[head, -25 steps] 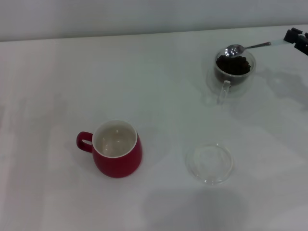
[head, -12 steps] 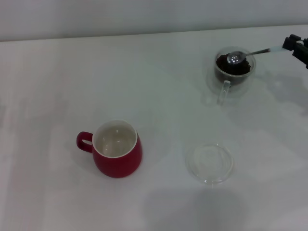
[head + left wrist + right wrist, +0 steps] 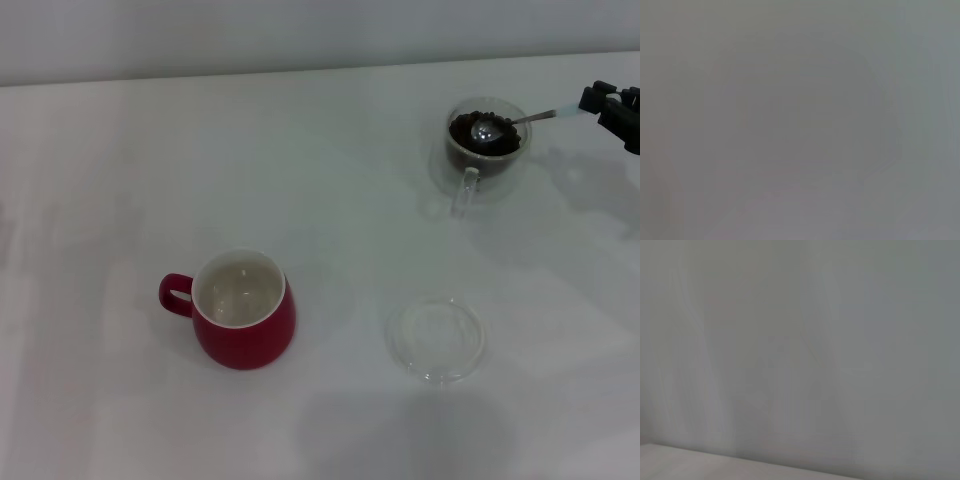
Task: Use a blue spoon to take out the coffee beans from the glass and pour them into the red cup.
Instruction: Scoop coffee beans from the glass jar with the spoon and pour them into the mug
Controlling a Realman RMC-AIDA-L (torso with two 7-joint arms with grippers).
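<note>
Right gripper point(image 3: 598, 103): black, at the far right edge, clamped on the pale blue handle of the blue spoon point(image 3: 520, 118).
Spoon: shiny metal bowl dipped among the coffee beans point(image 3: 492, 140).
Beans: dark, nearly black heap filling the glass point(image 3: 484, 152).
Glass: clear, double-walled, round, handle toward the near side.
Red cup point(image 3: 243, 310): bulbous glossy ceramic, white inside, loop handle on its left; well apart from the glass.
Dish point(image 3: 436, 337): shallow, round, clear, on the white table point(image 3: 330, 180).
Left gripper: not in view.
</note>
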